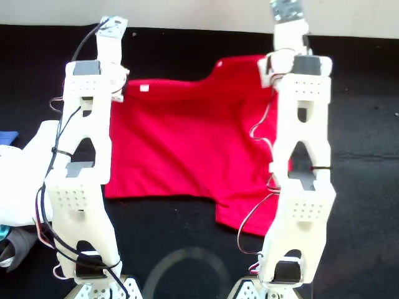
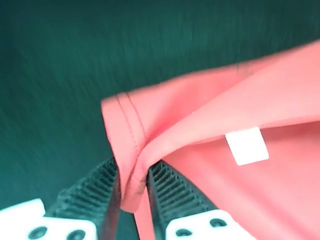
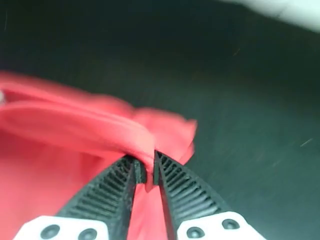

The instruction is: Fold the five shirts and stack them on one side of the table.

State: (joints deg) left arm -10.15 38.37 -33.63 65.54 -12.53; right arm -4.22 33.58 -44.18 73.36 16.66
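Red shirt (image 1: 181,143) lies spread on the black desk (image 1: 187,43), its far corners gripped. Wrist views show us left jaws clamped on a stitched hem, right jaws on a bunched fold; from above, the arms hide both grips

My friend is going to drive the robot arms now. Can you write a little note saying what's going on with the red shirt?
Left gripper: shut on a far corner of the red shirt, near its white tag.
Right gripper: shut on the shirt's other far corner.
The shirt lies spread on the black table between the arms.
Done: both corners gripped. Pale cloth sits beside the left arm; I cannot tell whether it is folded shirts.
Left: fold the red shirt and stack it at one side.
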